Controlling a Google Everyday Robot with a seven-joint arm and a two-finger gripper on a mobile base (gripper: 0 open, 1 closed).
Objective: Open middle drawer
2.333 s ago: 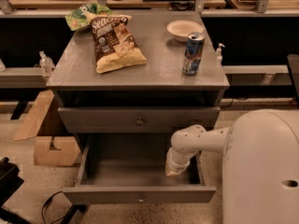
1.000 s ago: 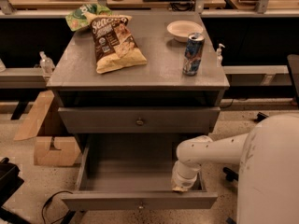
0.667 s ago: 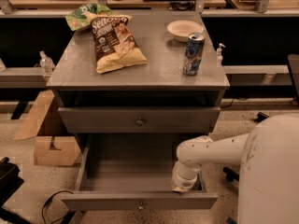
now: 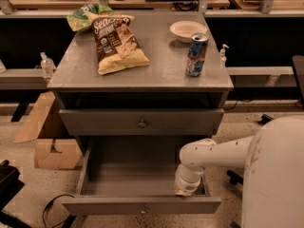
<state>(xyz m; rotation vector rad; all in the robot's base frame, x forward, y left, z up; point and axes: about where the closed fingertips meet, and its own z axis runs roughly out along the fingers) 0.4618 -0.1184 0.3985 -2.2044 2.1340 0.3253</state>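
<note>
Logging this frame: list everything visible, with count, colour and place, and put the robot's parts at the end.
chip bag: one, brown and yellow, cabinet top, left
green bag: one, green, behind the chip bag
bowl: one, white, cabinet top, back right
can: one, blue, upright, cabinet top, right
closed drawer: one, grey, below the top
open drawer: one, grey, lowest, pulled out
cardboard box: one, brown, floor, left
pump bottle: one, pale, shelf, right
arm: one, white, reaching from the right
gripper: one, white, inside the open drawer, front right
</note>
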